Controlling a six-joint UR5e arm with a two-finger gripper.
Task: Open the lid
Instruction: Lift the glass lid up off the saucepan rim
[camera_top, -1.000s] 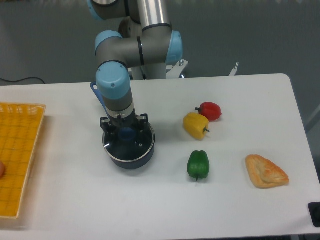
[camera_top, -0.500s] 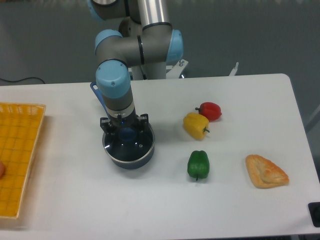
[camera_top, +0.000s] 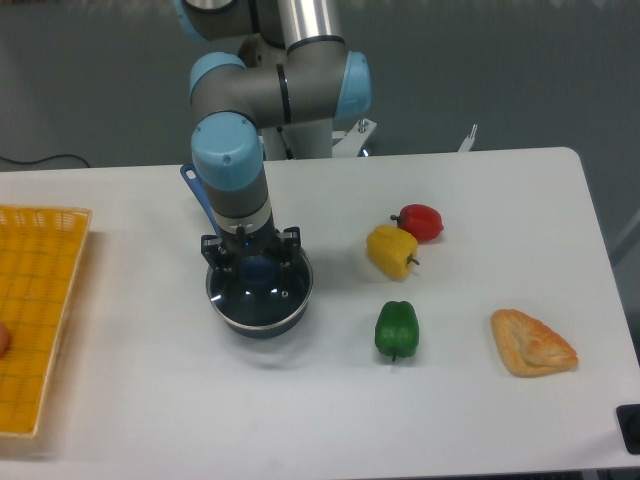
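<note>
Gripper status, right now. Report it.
Gripper: down over the lid, fingers either side of the blue knob; whether they have closed on it cannot be told from this view.

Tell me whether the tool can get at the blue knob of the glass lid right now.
Probably yes: the tool hangs directly over the round clear glass lid on the dark blue saucepan, fingers flanking its blue knob, nothing between them.
</note>
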